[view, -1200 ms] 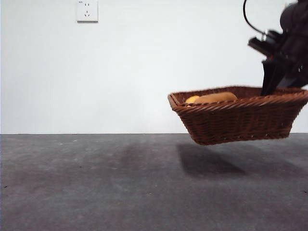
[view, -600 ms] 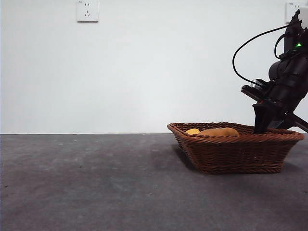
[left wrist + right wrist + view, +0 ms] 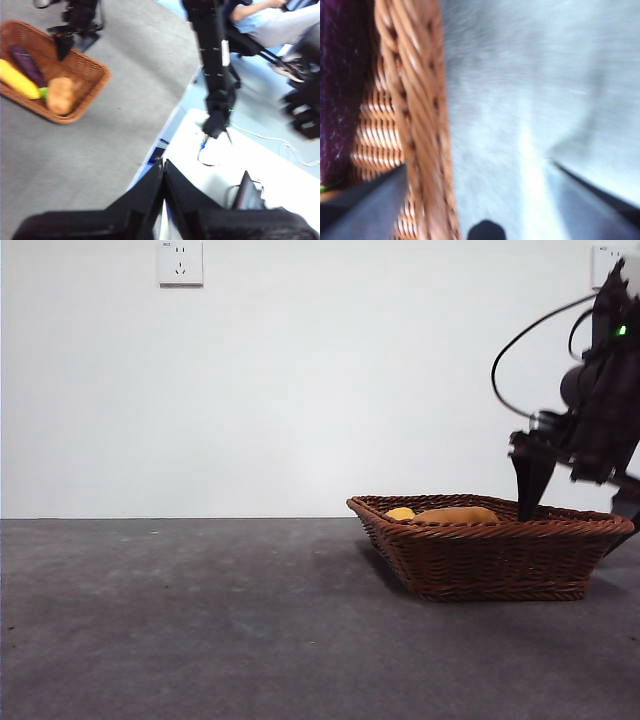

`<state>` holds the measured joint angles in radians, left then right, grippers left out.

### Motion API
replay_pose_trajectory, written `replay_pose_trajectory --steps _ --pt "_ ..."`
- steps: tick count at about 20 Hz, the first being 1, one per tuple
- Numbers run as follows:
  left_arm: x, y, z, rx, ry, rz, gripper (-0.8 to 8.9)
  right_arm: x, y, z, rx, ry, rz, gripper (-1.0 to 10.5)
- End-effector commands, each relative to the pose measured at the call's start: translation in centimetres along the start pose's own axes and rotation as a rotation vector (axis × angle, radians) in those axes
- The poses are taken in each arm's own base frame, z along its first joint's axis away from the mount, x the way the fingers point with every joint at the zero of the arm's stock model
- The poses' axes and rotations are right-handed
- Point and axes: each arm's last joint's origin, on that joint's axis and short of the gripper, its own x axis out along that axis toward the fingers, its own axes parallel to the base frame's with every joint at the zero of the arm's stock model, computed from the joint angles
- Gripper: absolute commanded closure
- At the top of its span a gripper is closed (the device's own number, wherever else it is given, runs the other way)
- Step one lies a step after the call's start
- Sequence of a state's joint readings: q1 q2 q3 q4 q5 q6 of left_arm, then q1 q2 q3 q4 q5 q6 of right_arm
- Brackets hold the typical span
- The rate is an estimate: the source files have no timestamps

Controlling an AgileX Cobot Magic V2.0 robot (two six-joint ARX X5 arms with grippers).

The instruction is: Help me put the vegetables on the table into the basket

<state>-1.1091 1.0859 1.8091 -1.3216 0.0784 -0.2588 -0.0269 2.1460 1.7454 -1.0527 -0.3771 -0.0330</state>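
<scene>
Three vegetables lay inside the basket [image 3: 490, 550]: the potato [image 3: 60, 95], the corn [image 3: 18, 79] and the purple eggplant [image 3: 27, 64], all just below and beside the right pincer [image 3: 575, 505], whose jaws stood apart astride the braided rim [image 3: 412, 100], one inside, one outside. The basket rested on the desk [image 3: 200, 620]. The left pincer [image 3: 164, 175] waited well away with jaws pressed together, empty. Judging by the weave, the basket should be light and stiff yet slightly springy; that thick rim looked the surest hold, though an off-centre grip might tilt the load
</scene>
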Motion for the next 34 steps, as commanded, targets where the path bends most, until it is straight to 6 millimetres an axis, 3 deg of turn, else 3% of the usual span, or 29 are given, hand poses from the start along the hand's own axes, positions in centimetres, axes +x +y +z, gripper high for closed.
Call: replay_pose_trajectory --steps 1,2,3,5,6,8,11,14,17,21,25,29,31,34 --pt "0.4 0.5 -1.2 0.024 0.018 0.061 8.21 -5.0 1.8 -1.1 -0.006 -0.1 -0.063 4.8" --pt "0.9 0.8 -2.0 0.024 0.039 0.103 8.21 -7.3 2.7 -1.9 -0.017 -0.146 -0.081 4.8" --pt "1.6 1.3 -2.9 0.027 0.066 0.156 8.2 -9.7 3.7 -2.8 -0.035 -0.198 -0.085 5.6" --pt "3.1 2.2 -5.0 0.037 0.126 0.272 8.18 -14.6 5.8 -5.6 -0.072 -0.301 -0.086 9.2" --pt "3.9 2.7 -6.0 0.044 0.158 0.326 8.18 -17.1 6.8 -7.5 -0.087 -0.347 -0.087 9.5" --pt "5.2 3.4 -7.1 0.061 0.2 0.428 8.18 -21.0 8.4 -11.3 -0.115 -0.44 -0.114 9.6" --pt "6.0 3.8 -7.4 0.082 0.212 0.545 8.18 -25.7 10.2 -17.6 -0.134 -0.566 -0.205 9.5" --pt "6.4 3.8 -7.3 0.082 0.223 0.543 8.18 -28.2 11.2 -23.2 -0.137 -0.638 -0.244 9.5" --pt "6.7 3.8 -7.2 0.084 0.236 0.546 8.18 -29.5 11.6 -26.0 -0.137 -0.723 -0.308 9.5" --pt "7.4 3.8 -7.1 0.088 0.259 0.551 8.18 -29.7 11.7 -26.5 -0.139 -0.739 -0.312 9.5" --pt "7.7 4.1 -7.0 0.091 0.274 0.557 8.17 -29.1 11.4 -25.0 -0.128 -0.696 -0.317 9.5" --pt "7.5 7.1 -7.4 0.051 0.182 0.716 8.17 -27.9 10.8 -22.4 -0.112 -0.624 -0.318 9.5" --pt "9.2 9.7 -9.2 0.013 -0.002 0.71 8.17 -27.3 10.6 -21.3 -0.104 -0.59 -0.319 9.5" --pt "11.5 13.4 -14.4 0.051 -0.333 0.509 8.17 -26.3 10.1 -19.3 -0.095 -0.551 -0.32 9.5"
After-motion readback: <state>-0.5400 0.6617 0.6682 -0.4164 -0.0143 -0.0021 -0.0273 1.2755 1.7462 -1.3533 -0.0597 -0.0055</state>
